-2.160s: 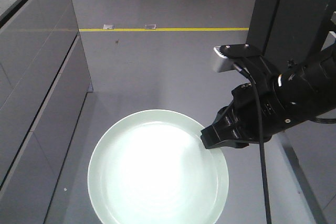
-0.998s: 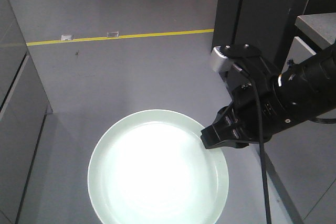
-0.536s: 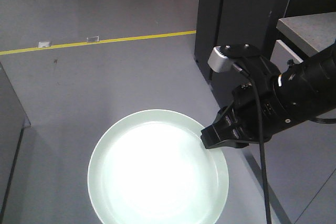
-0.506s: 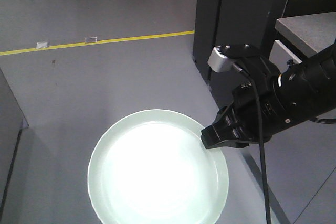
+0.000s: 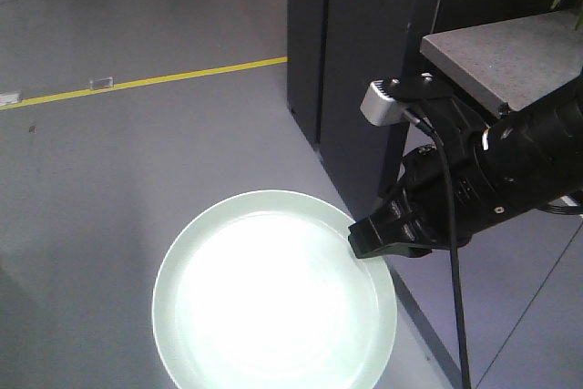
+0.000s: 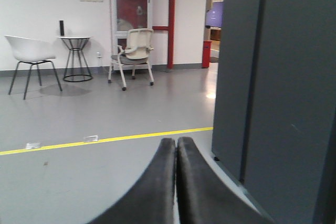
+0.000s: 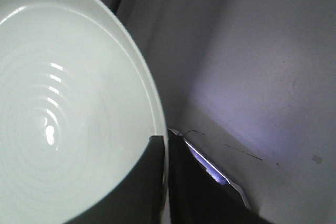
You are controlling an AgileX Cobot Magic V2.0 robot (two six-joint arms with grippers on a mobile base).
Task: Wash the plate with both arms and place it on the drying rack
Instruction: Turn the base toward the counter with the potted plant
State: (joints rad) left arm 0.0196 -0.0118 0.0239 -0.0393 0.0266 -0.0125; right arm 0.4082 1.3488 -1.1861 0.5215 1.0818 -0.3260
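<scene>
Plate [image 5: 273,293] is held by its rim in the right fingers [image 7: 149,187], left fingers [image 6: 157,182] are pressed together empty, no rack is seen; washing and racking are judged outstanding.

Grey floor [image 5: 109,189], yellow line [image 5: 182,75], dark cabinet [image 5: 364,61]

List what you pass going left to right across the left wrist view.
white chair → round side table → beige office chair → red post → dark cabinet. The left gripper, low in the middle, is left out because it spans several of these.
</scene>
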